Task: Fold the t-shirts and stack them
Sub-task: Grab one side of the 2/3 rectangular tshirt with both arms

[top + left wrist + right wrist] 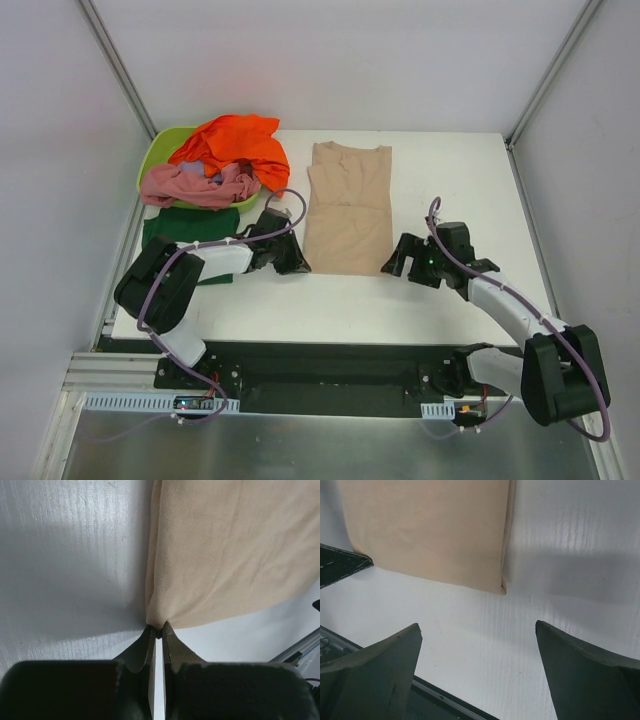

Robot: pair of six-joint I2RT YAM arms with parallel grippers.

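Observation:
A beige t-shirt [348, 210], folded into a long strip, lies flat at the table's middle. My left gripper [296, 262] is shut on its near-left corner; the left wrist view shows the jaws [159, 628] pinching the bunched beige cloth [230, 550]. My right gripper [395, 262] is open just short of the near-right corner; in the right wrist view the gripper [478, 625] is wide apart over bare table, with the beige shirt [430, 525] a little ahead. The orange t-shirt [235, 145] and pink t-shirt [195, 185] are heaped at the far left. The dark green t-shirt [190, 225] lies just in front of them.
A lime-green plastic tub [160, 150] stands at the far left corner under the orange and pink shirts. The table's near edge and a black rail [445, 700] run just behind my grippers. White walls enclose the table.

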